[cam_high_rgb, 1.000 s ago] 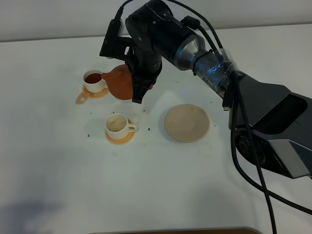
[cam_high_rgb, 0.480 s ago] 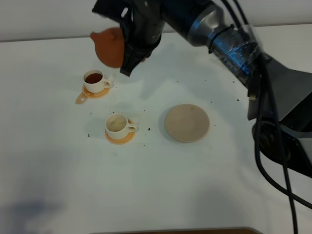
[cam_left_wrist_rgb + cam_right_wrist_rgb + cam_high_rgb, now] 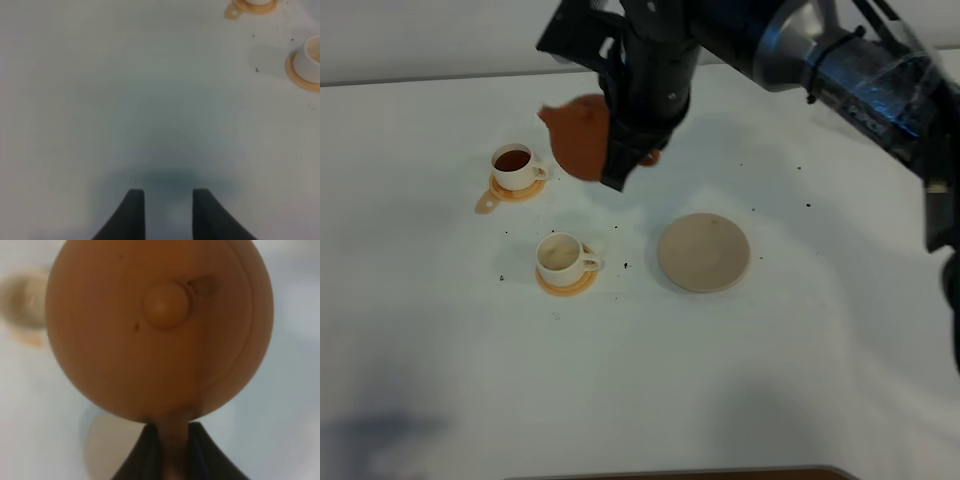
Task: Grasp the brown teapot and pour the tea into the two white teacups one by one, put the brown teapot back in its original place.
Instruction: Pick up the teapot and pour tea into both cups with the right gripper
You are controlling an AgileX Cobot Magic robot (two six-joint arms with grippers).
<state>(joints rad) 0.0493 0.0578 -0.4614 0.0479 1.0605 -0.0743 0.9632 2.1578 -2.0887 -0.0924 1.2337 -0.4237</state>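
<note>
Holding the squat reddish-brown clay teapot (image 3: pixel 578 135) aloft by its handle, my right gripper (image 3: pixel 170 440) is clamped tight — far white teacup (image 3: pixel 512 163) holds tea, near white teacup (image 3: pixel 560 254) looks unfilled, pale round coaster (image 3: pixel 704 252) waits.

High camera overlooks table (image 3: pixel 440 380); 2 closer wrist cameras face it.

White tabletop (image 3: pixel 800 380), filling most of frame. Dark specks (image 3: pixel 624 265), scattered mid-left and upper right. Pale wall strip (image 3: pixel 420 40) along top edge. Brown edge (image 3: pixel 720 474), bottom centre. Soft grey shadow (image 3: pixel 380 435), lower left.
</note>
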